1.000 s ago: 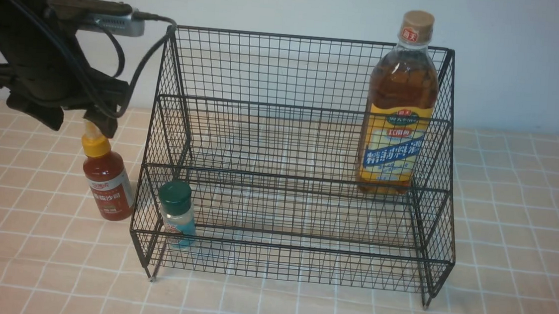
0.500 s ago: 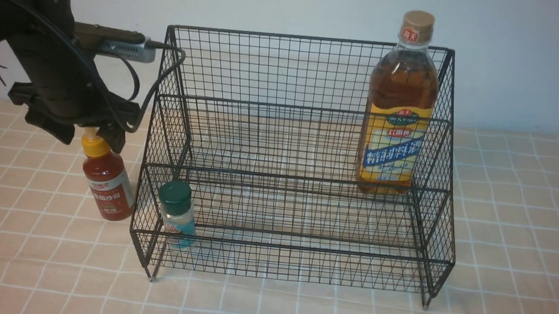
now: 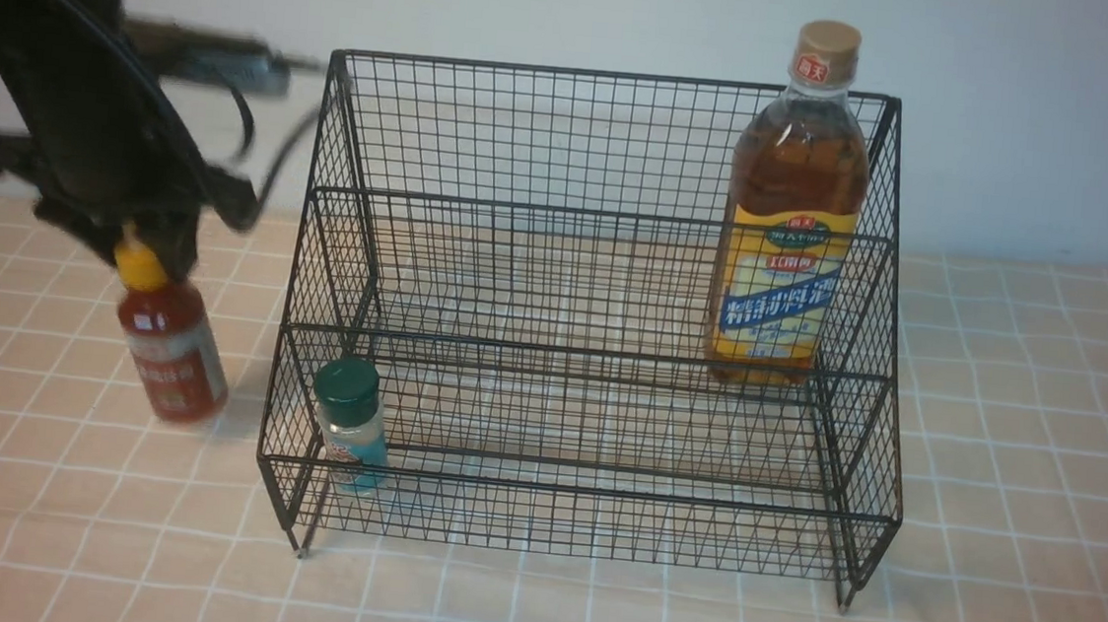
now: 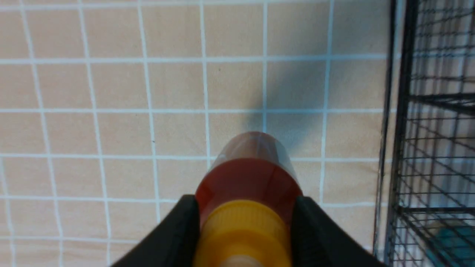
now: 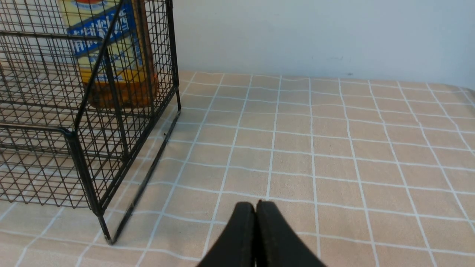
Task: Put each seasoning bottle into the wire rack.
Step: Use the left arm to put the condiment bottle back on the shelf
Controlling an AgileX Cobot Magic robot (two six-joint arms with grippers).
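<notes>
Since half a second ago the left gripper (image 3: 145, 254) has carried the red sauce bottle (image 3: 165, 350) away from the wire rack (image 3: 612, 74). The bottle now sits farther from the rack's left side and a little higher in the front view, and it is blurred. The gripper's jaws are closed on the bottle's yellow cap (image 4: 241, 222). In the left wrist view one black finger (image 4: 178, 226) presses each side of the cap. The bottle hangs tilted, with its base swung toward the rack and its top leaning away. It is outside the rack, beside the left wall. Whether its base is clear of the checked tablecloth (image 3: 1029, 437) cannot be told.

Inside the rack, the small clear shaker (image 3: 350, 424) with a dark green cap stands upright at the left end of the lower front tier, close to the left wall. The tall amber-liquid bottle (image 3: 790, 221), with a yellow and blue label and a tan cap, stands upright at the right end of the upper rear tier. It is near the right wall, and its neck rises above the rack's back rim.

The right gripper (image 5: 256, 218) shows only in its own wrist view. It is over the tablecloth, off the rack's right side and well apart from it. Its jaws are pressed together with nothing between them.
</notes>
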